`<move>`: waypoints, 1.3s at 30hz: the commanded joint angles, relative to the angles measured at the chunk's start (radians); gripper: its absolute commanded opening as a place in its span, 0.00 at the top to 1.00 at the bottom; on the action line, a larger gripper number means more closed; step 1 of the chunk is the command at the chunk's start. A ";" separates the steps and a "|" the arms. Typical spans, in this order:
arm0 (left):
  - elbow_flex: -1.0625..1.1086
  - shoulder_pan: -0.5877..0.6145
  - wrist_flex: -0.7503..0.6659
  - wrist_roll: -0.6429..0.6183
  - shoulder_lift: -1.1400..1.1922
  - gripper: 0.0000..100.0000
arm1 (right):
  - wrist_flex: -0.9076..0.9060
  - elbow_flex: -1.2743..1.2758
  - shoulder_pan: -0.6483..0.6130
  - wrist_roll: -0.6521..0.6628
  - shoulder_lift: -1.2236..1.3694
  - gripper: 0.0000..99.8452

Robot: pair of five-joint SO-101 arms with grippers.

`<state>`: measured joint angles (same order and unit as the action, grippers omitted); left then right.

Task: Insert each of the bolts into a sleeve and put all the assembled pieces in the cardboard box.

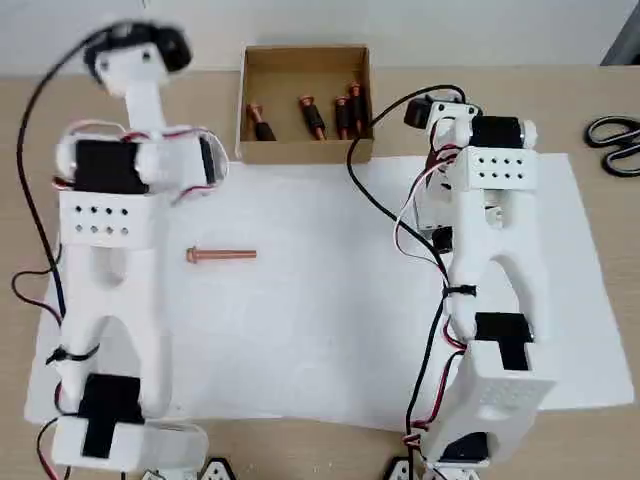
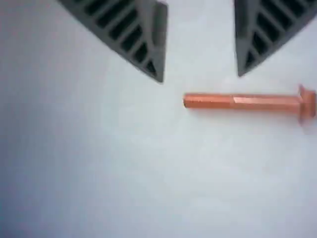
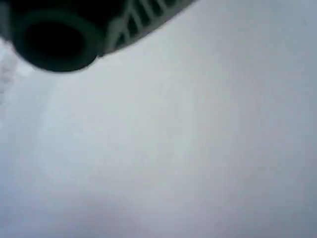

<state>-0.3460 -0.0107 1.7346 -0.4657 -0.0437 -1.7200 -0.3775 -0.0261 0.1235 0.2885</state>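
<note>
End effector; crosswise bolt, head leftward

My left gripper has dark grey, slat-ribbed fingers over the copper-orange metal bolt on the plain white paper sheet, my right gripper clasps a black tubular sleeve, and the far brown cardboard box holds copper-and-black pieces.

Table: tan wood; I see it bare along the far and right edges.
White sheet: spread flat over the middle of the table.
Bolt: copper-coloured, on its side on the sheet, left of centre.
Cardboard box: open-topped, at the sheet's far edge.
Scissors: on bare wood at the far right, off the sheet.
</note>
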 commanded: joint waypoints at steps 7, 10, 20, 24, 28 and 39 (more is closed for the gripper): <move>0.231 0.028 -0.060 -0.382 0.084 0.91 | -0.005 -0.005 -0.025 0.002 -0.068 1.00; 0.243 0.026 -0.061 -0.387 0.169 0.91 | -0.005 -0.005 -0.025 0.002 -0.068 1.00; 0.240 0.092 -0.215 -0.568 0.405 0.91 | -0.007 0.021 -0.025 0.002 -0.074 1.00; 0.240 0.091 -0.215 -0.589 0.433 0.91 | -0.007 0.026 -0.027 0.002 -0.071 1.00; 0.240 0.091 -0.229 -0.591 0.465 0.91 | -0.007 0.026 -0.027 0.002 -0.073 1.00; 0.240 0.092 -0.272 -0.609 0.535 0.91 | -0.007 0.028 -0.027 0.002 -0.073 1.00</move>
<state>-0.1066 0.0736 1.4707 -1.0748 0.4872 -1.7200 -0.3468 -0.0522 0.1235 0.2885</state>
